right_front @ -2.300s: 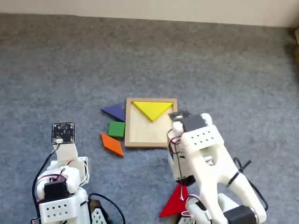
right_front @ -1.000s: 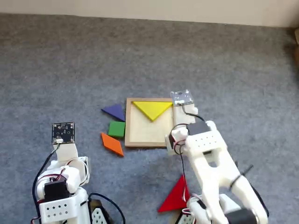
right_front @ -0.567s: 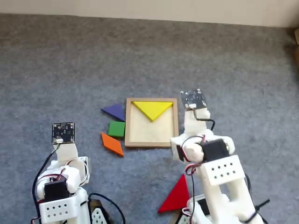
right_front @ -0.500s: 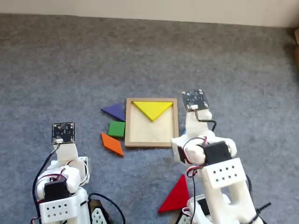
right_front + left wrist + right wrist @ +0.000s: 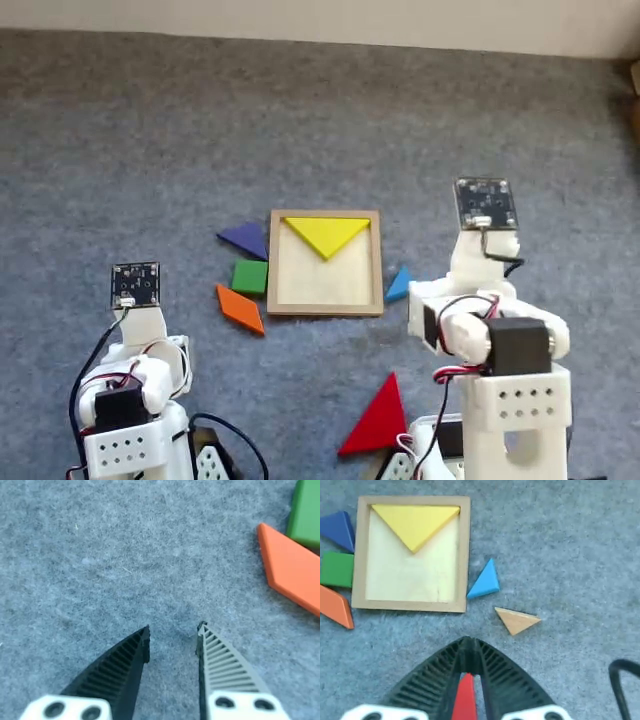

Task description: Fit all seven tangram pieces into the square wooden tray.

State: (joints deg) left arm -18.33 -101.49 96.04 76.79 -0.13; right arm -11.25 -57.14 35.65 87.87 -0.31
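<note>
While L pincer (image 5: pixel 174 627) sits half-open, empty, R pincer (image 5: pixel 469 641) is shut.

White arms (image 5: pixel 515 410); left pincer (image 5: pixel 174 628) ribbed, black-and-grey.

The right gripper (image 5: pixel 468 647) has its jaws closed. Beyond it lies the wooden tray (image 5: pixel 464 555) holding a yellow triangle (image 5: pixel 414 522), with a light blue triangle (image 5: pixel 485 581) just beside.

An indoor robotics test spot, lab or home unclear: grey short-pile carpet (image 5: pixel 150 130) lies under everything, a pale wall strip (image 5: pixel 300 18) edges it, left arm (image 5: pixel 125 425) and right arm (image 5: pixel 510 390) carry exposed wiring (image 5: pixel 452 374)
</note>
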